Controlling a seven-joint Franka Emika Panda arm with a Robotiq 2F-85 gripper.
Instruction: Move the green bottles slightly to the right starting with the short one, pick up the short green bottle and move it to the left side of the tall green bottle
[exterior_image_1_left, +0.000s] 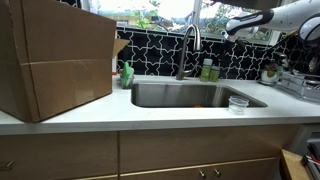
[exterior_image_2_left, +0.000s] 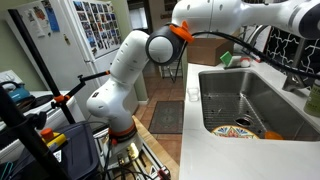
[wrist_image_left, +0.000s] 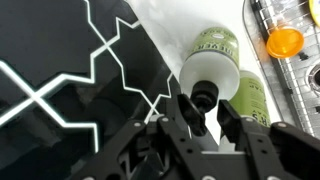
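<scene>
Wrist view: the tool (wrist_image_left: 206, 108) is seen set moderately wide and holding nothing, with the dark cap of the short green bottle (wrist_image_left: 212, 62) framed between its fingers. Contact cannot be confirmed, and in an exterior view the arm (exterior_image_1_left: 262, 18) is seen well above the green bottles (exterior_image_1_left: 207, 69). The pair is stood on the counter (exterior_image_1_left: 150, 115) behind the sink (exterior_image_1_left: 160, 96), just beside the faucet (exterior_image_1_left: 188, 48) and against the patterned backsplash (exterior_image_1_left: 240, 58). The tall green bottle (wrist_image_left: 254, 98) is located just beside the short one and is partly hidden by a finger. The step in hand is judged to be the approach for the first nudge, which is to be applied to the short bottle, so the tool should be centred over that bottle before descent. The fingers should be lowered past the shoulder so that the body is gripped low and squarely. The shift should be kept small and level, as the neighbouring bottle may be toppled by a passing finger
</scene>
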